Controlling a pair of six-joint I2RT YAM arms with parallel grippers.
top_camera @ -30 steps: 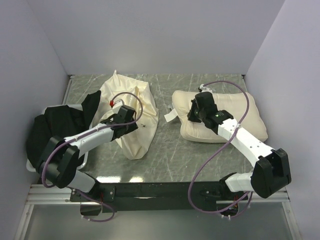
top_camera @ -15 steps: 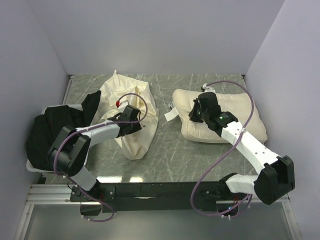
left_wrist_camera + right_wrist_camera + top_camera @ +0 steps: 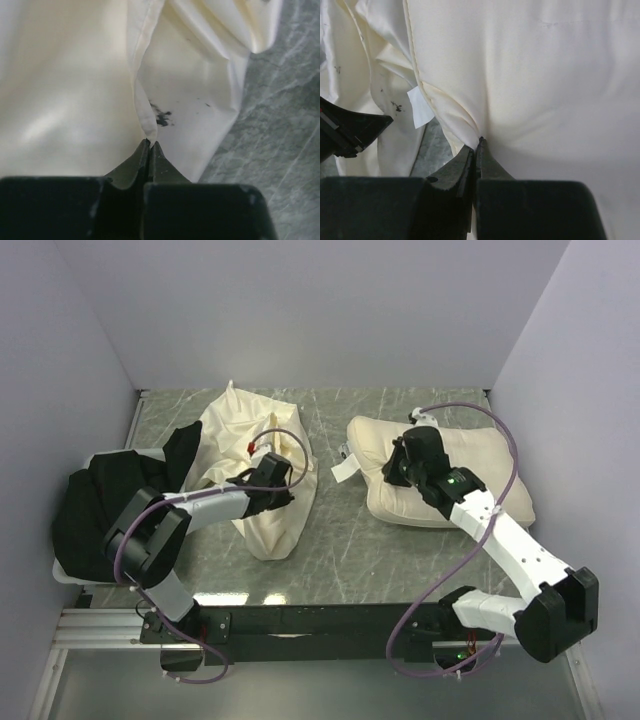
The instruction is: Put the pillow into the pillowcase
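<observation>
Now, left gripper [image 3: 149, 146]: jaws are pressing shut on a thin hem fold of the pillowcase [image 3: 65, 100], at the very tips only
right gripper [image 3: 479, 144]: jaws are pinching shut on a puckered fold midway along the left end of the pillow [image 3: 545, 85]
pillowcase: lying crumpled on the table's [image 3: 345, 540] left half
pillow: resting near the right edge, apart from the pillowcase
risk: the shallow hem bite is probably going to slip on lifting; gripping one layer only risks leaving the mouth closed

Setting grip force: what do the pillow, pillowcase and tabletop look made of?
Pillowcase: thin woven cloth, cream, slight sheen; creased, with a stitched hem. Pillow: smooth cream fabric, probably over soft filling; it dimples. Tabletop: hard, glossy grey-green marbled sheet; stone or laminate, unclear.
</observation>
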